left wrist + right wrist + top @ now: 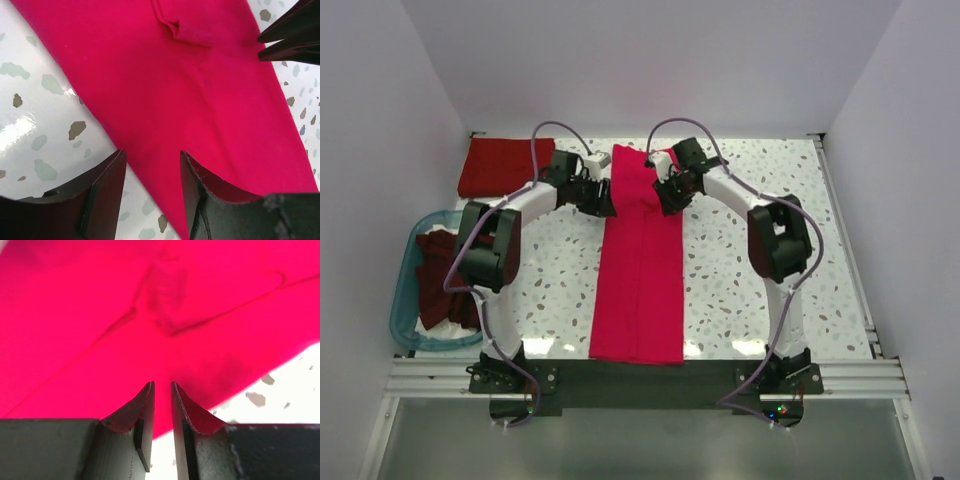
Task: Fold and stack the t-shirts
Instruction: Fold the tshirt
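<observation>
A bright crimson-pink t-shirt (640, 270) lies folded into a long narrow strip down the middle of the table. My left gripper (603, 200) is at the strip's left edge near its far end. In the left wrist view it (152, 160) is open and empty, and the shirt's edge (165, 100) runs between its fingers. My right gripper (668, 195) is at the strip's right edge. In the right wrist view it (163, 385) hovers over the shirt (125, 300), its jaws a narrow gap apart with nothing between them. A darker red folded t-shirt (505, 166) lies at the back left.
A translucent blue tub (408, 300) at the left edge holds maroon shirts (445, 275). The table (747, 293) is white speckled, with walls close on three sides. The right gripper's fingertips (287, 42) show in the left wrist view.
</observation>
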